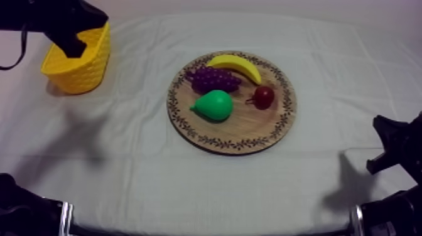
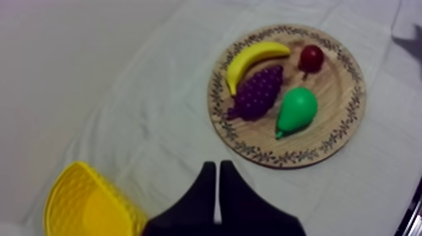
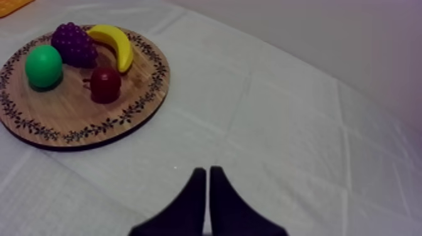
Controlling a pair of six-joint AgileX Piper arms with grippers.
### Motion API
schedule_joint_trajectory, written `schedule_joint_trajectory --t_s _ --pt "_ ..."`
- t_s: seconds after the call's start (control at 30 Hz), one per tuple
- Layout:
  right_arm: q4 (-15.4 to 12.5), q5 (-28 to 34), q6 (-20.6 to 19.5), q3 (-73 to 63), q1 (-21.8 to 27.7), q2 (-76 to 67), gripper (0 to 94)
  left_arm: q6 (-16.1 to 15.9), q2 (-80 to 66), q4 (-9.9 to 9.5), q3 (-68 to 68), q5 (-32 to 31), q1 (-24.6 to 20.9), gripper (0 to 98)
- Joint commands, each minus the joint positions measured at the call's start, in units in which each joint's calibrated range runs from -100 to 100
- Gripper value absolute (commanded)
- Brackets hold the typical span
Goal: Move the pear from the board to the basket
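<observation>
Now the pear lies on its side on the board, just beside the grapes, well apart from the basket. The left pincer, by the basket, and the right pincer, over bare tabletop, are each a narrow wedge, holding nothing. Best open wide and straddle the pear's smooth, rounded belly, clear of the knobbly grapes; its glossy skin may slip.

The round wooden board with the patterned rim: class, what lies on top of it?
A green pear, a yellow banana, a purple bunch of grapes and a small red fruit. They cover the board directly beneath them.
</observation>
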Motion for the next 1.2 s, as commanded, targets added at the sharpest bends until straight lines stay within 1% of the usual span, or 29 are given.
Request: schedule_joint_trajectory --t_s 0.0,0.2,0.4,0.53,0.7,0.87,1.03,1.17 --pt "0.0 0.0 0.0 0.0 0.0 0.0 0.3 0.1 1.9 -0.25 -0.5 0.0 1.9 1.6" --pt "0.0 0.0 0.0 0.0 0.0 0.0 0.3 0.7 8.0 -1.34 -3.0 0.3 6.2 2.0" --pt "0.0 0.0 0.0 0.0 0.0 0.0 0.3 0.9 14.8 -3.13 -7.6 3.1 10.0 3.6" --pt "0.0 0.0 0.0 0.0 0.0 0.0 0.3 1.0 19.2 -4.57 -10.4 5.2 12.0 9.4" --pt "0.0 0.0 0.0 0.0 0.0 0.0 0.3 0.7 24.2 -5.85 -13.2 6.8 13.8 33.8" --pt "0.0 0.0 0.0 0.0 0.0 0.0 0.3 0.1 28.2 -6.29 -15.0 7.5 14.5 56.6" --pt "0.0 0.0 0.0 0.0 0.0 0.0 0.3 0.0 32.2 -6.85 -17.0 8.9 14.6 75.4" --pt "0.0 0.0 0.0 0.0 0.0 0.0 0.3 0.1 36.2 -7.18 -19.5 10.2 14.6 87.2"
